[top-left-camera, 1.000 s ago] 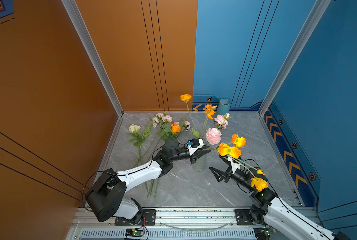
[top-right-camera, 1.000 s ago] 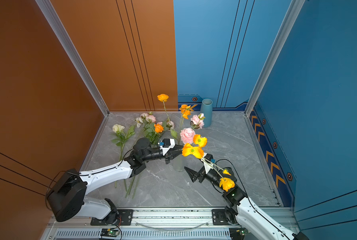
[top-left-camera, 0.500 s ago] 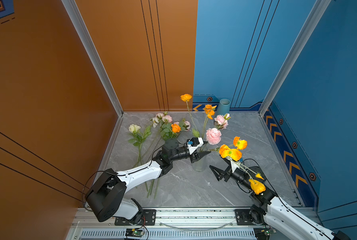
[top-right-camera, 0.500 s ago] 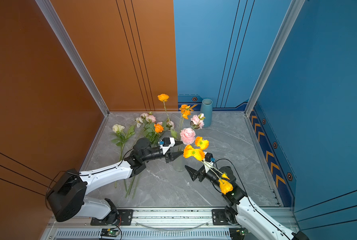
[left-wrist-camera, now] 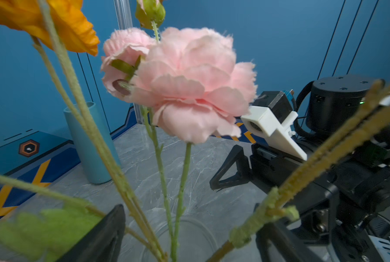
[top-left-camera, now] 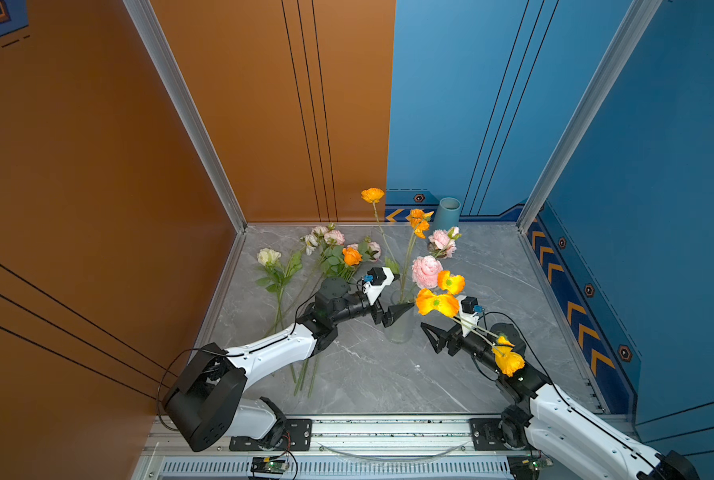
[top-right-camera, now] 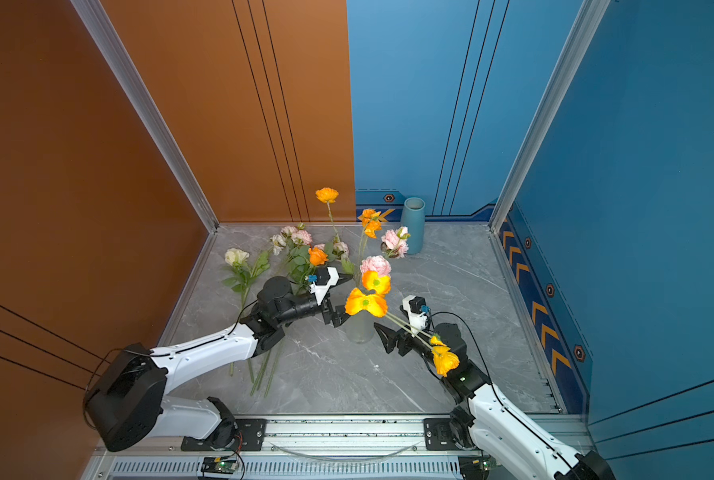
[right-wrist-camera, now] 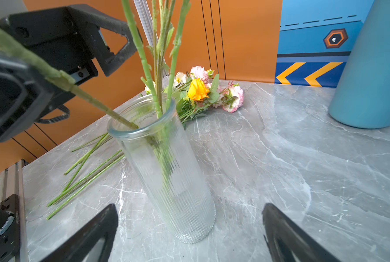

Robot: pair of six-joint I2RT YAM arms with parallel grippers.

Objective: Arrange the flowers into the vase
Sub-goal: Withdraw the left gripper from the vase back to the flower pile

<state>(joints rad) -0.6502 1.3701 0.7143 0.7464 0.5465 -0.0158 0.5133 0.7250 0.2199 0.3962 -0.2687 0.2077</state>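
An orange wall [top-left-camera: 97, 187] closes the left side and part of the back. A blue wall [top-left-camera: 658, 187] closes the rest of the back and the right side. Both meet the grey marble tabletop [top-left-camera: 392, 374] at its edges, and a metal rail [top-left-camera: 388, 428] runs along the front edge.

The left arm [top-left-camera: 272, 353] reaches in from the front left corner and the right arm [top-left-camera: 575, 428] from the front right. Their ends face each other across the glass vase [top-left-camera: 401, 330], which stands upright near the middle of the tabletop. Bare marble lies in front of it between the two arms, and along the right side up to the blue wall. A blue vase [top-left-camera: 446, 212] stands at the back edge, well apart from the glass one.

The loose flowers [top-left-camera: 330, 257] lie in a heap at the back left, with their stems trailing under the left arm. Several flowers stand in the glass vase, among them a pink bloom [top-left-camera: 426, 271]. An orange poppy spray [top-left-camera: 436, 302] has its foot inside the rim [right-wrist-camera: 141, 133] and leans out over the right arm.

The left gripper [top-left-camera: 398, 314] is at the vase mouth with its jaws spread wide; stems pass between them, none pinched. The right gripper [top-left-camera: 430, 338] is just beside the vase, its jaws wide apart with nothing between them.
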